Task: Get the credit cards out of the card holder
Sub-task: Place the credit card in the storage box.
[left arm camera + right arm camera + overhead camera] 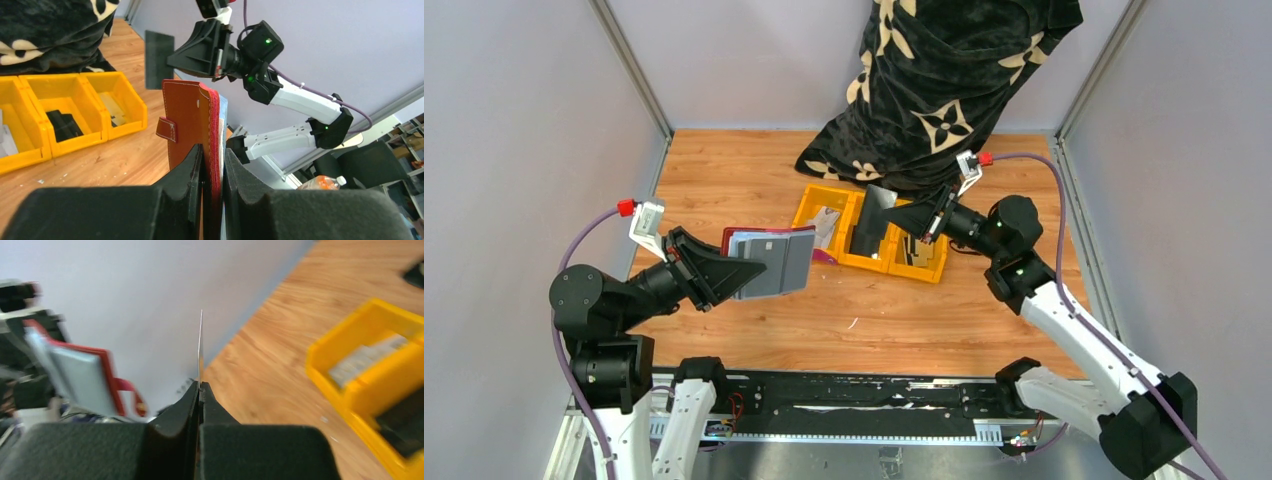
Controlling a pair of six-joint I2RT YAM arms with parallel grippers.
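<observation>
My left gripper (742, 272) (212, 156) is shut on the card holder (774, 262) (187, 120), a dark red wallet held upright above the table's left half, its silvery-grey inside facing the front. The holder also shows blurred in the right wrist view (82, 377). To its right, my right gripper (902, 215) (200, 387) is shut on one dark grey credit card (876, 218) (159, 59), seen edge-on as a thin line (201, 345). That card hangs over the yellow bin, apart from the holder.
A yellow three-compartment bin (802, 212) (65, 80) (360, 390) sits mid-table, with a grey card (827, 225) in its left compartment and a black object (65, 125) in the middle one. Black patterned fabric (944, 80) hangs at the back. Grey walls stand on both sides.
</observation>
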